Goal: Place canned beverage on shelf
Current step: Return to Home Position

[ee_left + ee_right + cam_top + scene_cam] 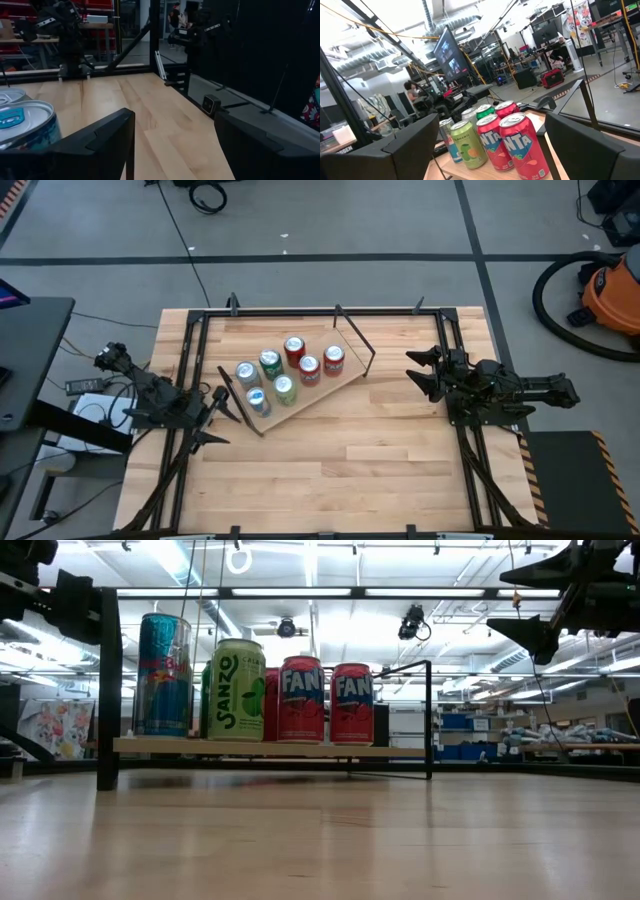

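The shelf (345, 383), a light wood plank with black rod brackets (357, 340), lies slantwise on the middle of the table. Several cans (309, 369) stand upright on it: red Fanta cans (352, 703), two green ones, a blue one and a silver one. My left gripper (222, 406) is open and level just off the plank's left end, with a can top (25, 122) beside one finger and nothing between the fingers. My right gripper (420, 374) is open near the right edge, above the table, facing the cans (512, 142).
The table's black frame (190, 360) runs along both sides by the arm bases. Bare wood (330, 480) lies between the shelf and the near edge. An orange vacuum (610, 290) stands on the floor at the right, and cables (90, 385) lie at the left.
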You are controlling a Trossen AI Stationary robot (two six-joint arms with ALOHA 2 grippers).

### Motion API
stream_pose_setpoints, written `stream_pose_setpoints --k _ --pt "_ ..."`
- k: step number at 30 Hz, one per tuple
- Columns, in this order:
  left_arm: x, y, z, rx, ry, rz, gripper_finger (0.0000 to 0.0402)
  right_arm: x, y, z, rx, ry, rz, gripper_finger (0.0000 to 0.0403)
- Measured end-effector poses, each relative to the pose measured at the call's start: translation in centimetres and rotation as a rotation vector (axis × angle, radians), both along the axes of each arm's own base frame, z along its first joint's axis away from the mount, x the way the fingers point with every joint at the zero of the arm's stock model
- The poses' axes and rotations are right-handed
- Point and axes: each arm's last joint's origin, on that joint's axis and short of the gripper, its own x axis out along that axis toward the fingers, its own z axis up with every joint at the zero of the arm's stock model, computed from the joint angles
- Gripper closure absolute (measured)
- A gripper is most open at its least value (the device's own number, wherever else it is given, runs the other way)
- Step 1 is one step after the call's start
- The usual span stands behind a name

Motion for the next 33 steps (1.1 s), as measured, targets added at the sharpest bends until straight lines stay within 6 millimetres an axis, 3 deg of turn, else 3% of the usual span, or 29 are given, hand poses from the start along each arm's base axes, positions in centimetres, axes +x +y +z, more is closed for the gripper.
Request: stream_pose_setpoints --k 33 --pt "0.00 0.01 0.03 0.008 -0.007 0.003 0.0113 0.00 0.00 0.00 0.000 0.000 0.000 0.0028"
